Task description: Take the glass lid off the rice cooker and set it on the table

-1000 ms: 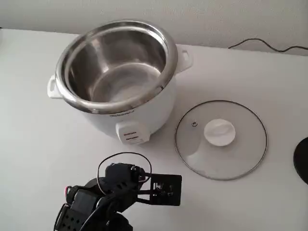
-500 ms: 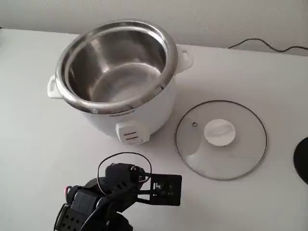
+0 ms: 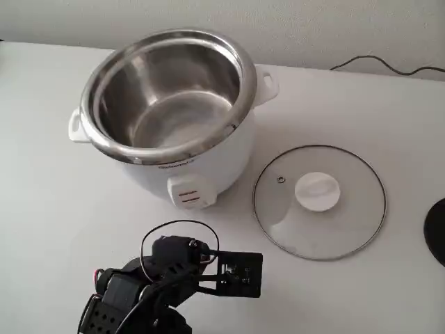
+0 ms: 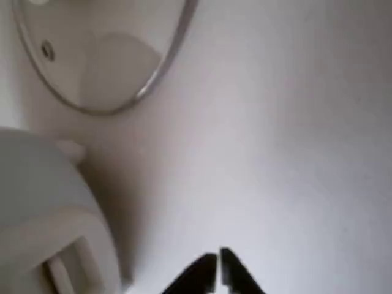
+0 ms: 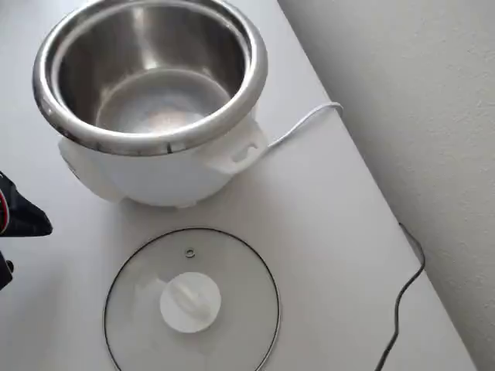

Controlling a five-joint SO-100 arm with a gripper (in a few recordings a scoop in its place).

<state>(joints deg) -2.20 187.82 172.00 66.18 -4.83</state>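
Note:
The rice cooker [image 3: 208,149] stands uncovered on the white table [image 3: 62,229], its steel inner bowl bare; the overhead view shows the rice cooker [image 5: 155,174] too. Below it in the fixed view the glass lid [image 3: 348,223] lies flat on the table, white knob up. From overhead the glass lid [image 5: 232,309] rests to the right of the cooker. My arm [image 3: 170,278] is folded low at the front edge, apart from both. In the wrist view my gripper [image 4: 218,262] is shut on nothing over bare table, with the glass lid [image 4: 104,61] and the cooker's front [image 4: 43,214] to its left.
A black round object [image 3: 438,233] sits at the right edge of the fixed view. A dark cable [image 3: 389,64] runs along the back wall. The cooker's white cord [image 5: 302,127] leads toward the table edge [image 5: 363,162], close to the wall.

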